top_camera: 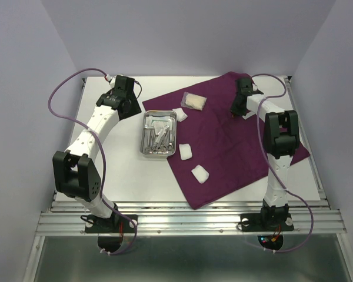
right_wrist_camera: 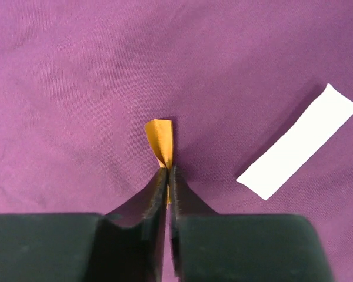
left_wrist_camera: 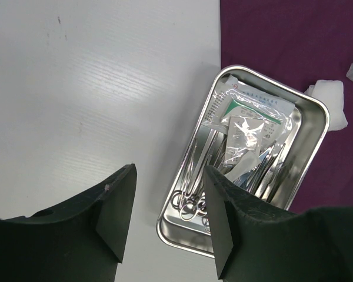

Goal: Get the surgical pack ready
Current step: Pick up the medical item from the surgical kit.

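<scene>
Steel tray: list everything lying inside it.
Clear packets lie on top in the steel tray; silver ring-handled instruments poke out beneath. Their tips are covered, so the count is unclear.

The left arm (top_camera: 97,126) is extended toward the far left corner of the table (top_camera: 126,173), and the left tool (left_wrist_camera: 167,202) is held open, fingers well apart. The right arm (top_camera: 272,154) is extended toward the far right corner; the right tool (right_wrist_camera: 167,173) is pinched shut on a small orange slip (right_wrist_camera: 160,140).

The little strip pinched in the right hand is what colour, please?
The strip is orange-tan, clearest in the right wrist view.
</scene>
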